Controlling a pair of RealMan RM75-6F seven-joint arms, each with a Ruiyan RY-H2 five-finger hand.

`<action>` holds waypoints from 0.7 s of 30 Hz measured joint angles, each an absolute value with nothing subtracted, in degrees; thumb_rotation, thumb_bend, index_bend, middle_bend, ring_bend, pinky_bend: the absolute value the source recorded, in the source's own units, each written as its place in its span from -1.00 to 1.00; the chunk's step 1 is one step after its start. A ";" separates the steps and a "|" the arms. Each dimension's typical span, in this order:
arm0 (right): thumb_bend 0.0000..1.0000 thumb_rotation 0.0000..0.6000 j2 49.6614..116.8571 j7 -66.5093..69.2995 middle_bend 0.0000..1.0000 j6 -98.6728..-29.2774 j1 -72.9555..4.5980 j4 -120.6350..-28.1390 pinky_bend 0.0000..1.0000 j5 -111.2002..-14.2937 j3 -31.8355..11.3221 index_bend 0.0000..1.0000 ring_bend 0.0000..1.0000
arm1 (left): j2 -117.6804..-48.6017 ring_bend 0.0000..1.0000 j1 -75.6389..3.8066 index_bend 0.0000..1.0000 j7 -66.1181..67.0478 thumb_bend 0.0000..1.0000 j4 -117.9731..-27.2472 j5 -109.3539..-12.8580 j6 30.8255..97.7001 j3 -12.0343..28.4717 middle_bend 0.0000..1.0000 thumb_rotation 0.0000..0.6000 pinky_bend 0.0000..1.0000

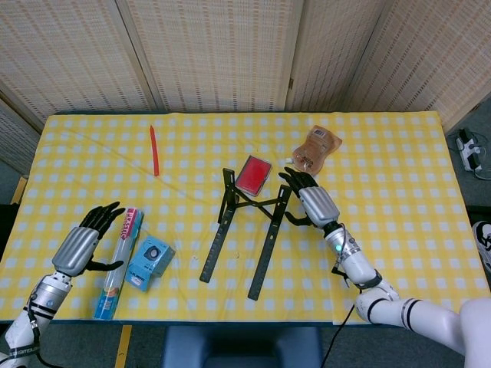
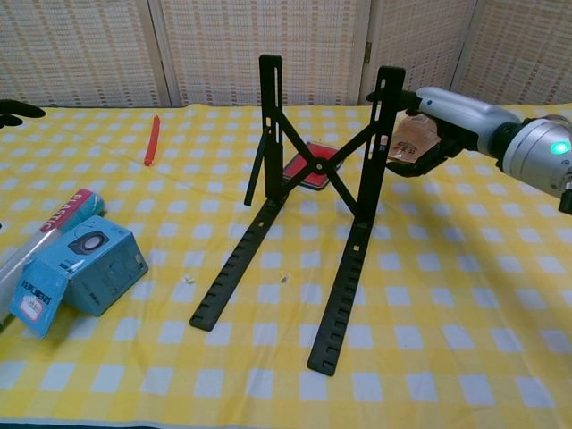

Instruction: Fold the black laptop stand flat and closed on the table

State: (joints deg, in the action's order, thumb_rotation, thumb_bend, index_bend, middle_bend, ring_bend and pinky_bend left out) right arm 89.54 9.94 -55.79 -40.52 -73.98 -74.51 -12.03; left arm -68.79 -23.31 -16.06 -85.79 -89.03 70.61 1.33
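One black laptop stand (image 1: 247,230) stands unfolded near the middle of the yellow checked tablecloth (image 1: 399,169), its two notched rails flat on the cloth, two uprights raised and joined by a crossed brace. Right hand (image 1: 312,202) is open beside the right upright near its top, not holding it. Just behind the stand lies a small red case (image 1: 252,175); beyond the right hand, a brown pouch (image 1: 315,149). Well to the left, a light blue box (image 1: 150,263) rests touching a long tube-like package (image 1: 120,261). Left hand (image 1: 80,245) sits just left of that package, fingers spread, grasping nothing. A red pen (image 1: 154,149) lies apart near the far left of the table.
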 measured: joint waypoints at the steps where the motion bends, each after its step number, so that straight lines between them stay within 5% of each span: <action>1: -0.22 1.00 88.40 10.34 -1.00 -57.39 -39.84 -75.54 -1.00 -75.88 -11.68 -1.00 -1.00 | -68.74 -0.99 -23.22 -1.00 -16.18 -0.82 -85.73 -88.97 70.69 1.32 -1.00 1.00 -1.00; 15: -0.22 1.00 73.54 16.49 -1.00 -72.17 -32.21 -95.16 -1.00 -94.20 -5.12 -1.00 -1.00 | -67.94 -0.99 -22.25 -1.00 -16.58 -0.82 -85.77 -88.19 71.32 1.18 -1.00 1.00 -1.00; 21: -0.22 1.00 72.00 16.78 -1.00 -69.87 -33.12 -99.13 -1.00 -97.65 -2.79 -1.00 -1.00 | -67.49 -0.99 -21.85 -1.00 -16.26 -0.82 -86.43 -87.99 71.55 1.13 -1.00 1.00 -1.00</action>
State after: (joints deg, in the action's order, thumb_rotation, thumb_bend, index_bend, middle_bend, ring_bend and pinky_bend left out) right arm 72.00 16.78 -69.87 -33.12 -99.13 -97.65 -2.79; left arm -67.49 -21.85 -16.26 -86.43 -87.99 71.55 1.13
